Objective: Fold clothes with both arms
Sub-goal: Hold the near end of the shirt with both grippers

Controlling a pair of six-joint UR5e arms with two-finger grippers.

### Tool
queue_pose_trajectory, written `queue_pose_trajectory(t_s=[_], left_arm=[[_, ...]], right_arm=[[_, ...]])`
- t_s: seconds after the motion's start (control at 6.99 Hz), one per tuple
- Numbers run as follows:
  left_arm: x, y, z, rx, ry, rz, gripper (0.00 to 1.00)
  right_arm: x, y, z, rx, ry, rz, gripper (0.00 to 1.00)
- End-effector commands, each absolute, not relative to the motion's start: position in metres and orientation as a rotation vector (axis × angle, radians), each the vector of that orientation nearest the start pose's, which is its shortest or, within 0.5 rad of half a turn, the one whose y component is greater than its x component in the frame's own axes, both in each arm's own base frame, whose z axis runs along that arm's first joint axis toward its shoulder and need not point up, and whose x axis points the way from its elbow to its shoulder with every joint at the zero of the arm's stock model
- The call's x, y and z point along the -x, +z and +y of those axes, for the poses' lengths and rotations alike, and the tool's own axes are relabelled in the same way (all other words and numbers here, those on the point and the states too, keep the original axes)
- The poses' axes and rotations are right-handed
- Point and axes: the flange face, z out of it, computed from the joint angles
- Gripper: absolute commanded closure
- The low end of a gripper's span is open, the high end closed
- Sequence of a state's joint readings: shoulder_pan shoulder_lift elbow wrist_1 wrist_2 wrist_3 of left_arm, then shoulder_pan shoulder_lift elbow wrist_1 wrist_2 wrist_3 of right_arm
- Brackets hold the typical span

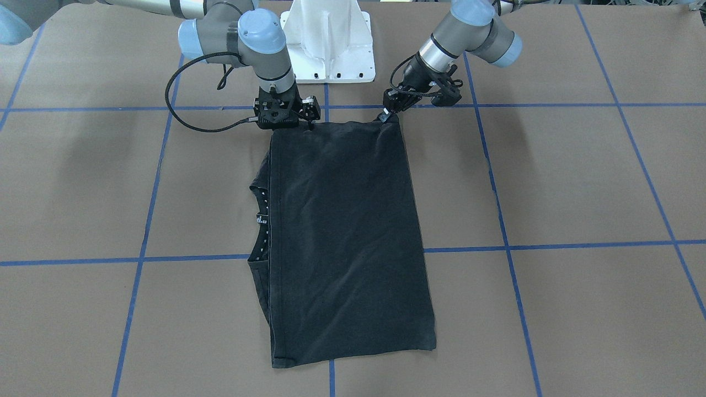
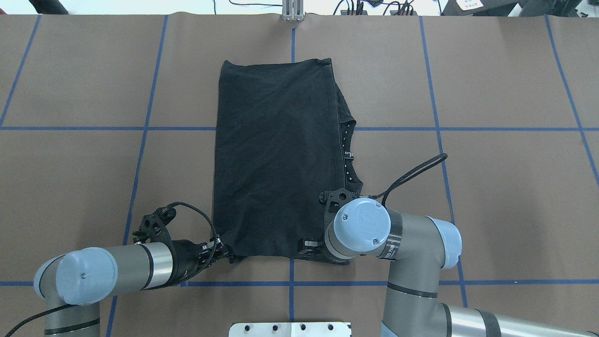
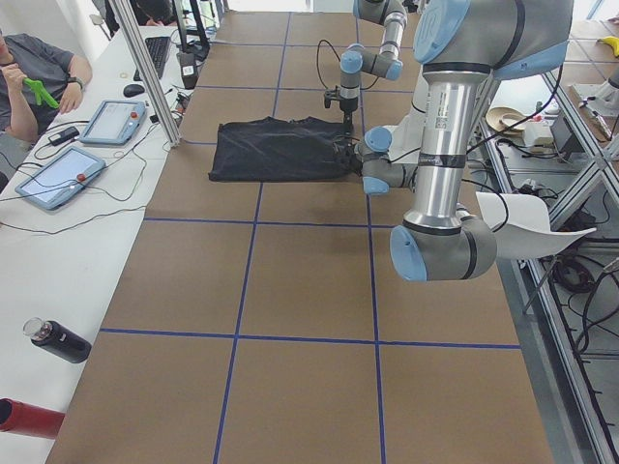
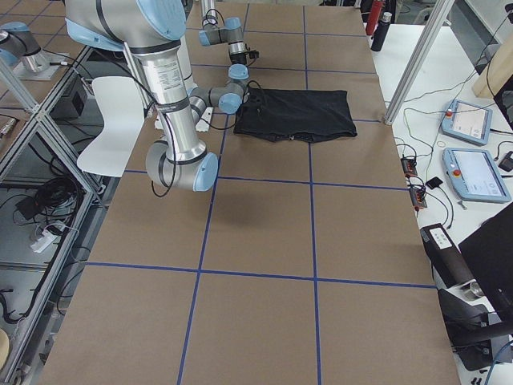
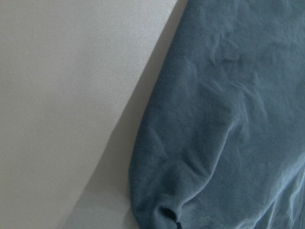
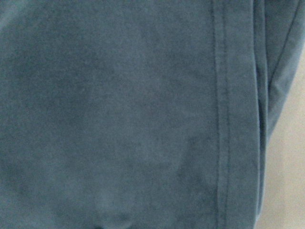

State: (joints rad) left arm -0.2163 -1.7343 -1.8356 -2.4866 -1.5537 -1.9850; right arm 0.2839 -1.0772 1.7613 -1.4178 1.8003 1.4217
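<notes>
The left black two-finger claw and right black claw sit at the near corners of the folded black T-shirt; the left one grips it; whether the right one does, I cannot tell. The T-shirt's length runs away from the robot, with the collar toward the robot's right.

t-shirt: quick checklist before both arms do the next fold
1. The T-shirt lies flat as a folded rectangle: ok.
2. The left gripper is at one corner of the edge nearest the robot: ok.
3. The right gripper is at that edge's other corner: ok.
4. Both are shut on cloth: cannot tell, the right one's fingertips are hidden.
5. The collar is tucked inside: not ok, it sticks out sideways.
6. The cable is off the cloth: ok.
</notes>
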Motion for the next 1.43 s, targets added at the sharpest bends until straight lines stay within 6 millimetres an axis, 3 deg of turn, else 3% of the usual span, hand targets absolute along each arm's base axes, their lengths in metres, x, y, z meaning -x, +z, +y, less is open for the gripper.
queue_pose_trajectory(t_s=[0.0, 0.86, 1.0, 1.29], left_arm=[[-0.5043, 0.3434, -0.2492, 0.119, -0.544, 1.361, 1.0], [-0.5053, 0.3447, -0.2485, 0.12, -0.542, 1.359, 1.0], [-0.5049, 0.344, -0.2484, 0.12, -0.542, 1.36, 1.0], [-0.5042, 0.3433, -0.2491, 0.119, -0.543, 1.362, 1.0]], right_arm=[[0.583, 0.2807, -0.294, 0.032, 0.041, -0.856, 0.0], [0.585, 0.2843, -0.2957, 0.038, 0.054, -0.845, 0.02], [0.585, 0.2843, -0.2957, 0.039, 0.055, -0.845, 0.16], [0.5853, 0.2826, -0.2947, 0.039, 0.053, -0.848, 0.77]])
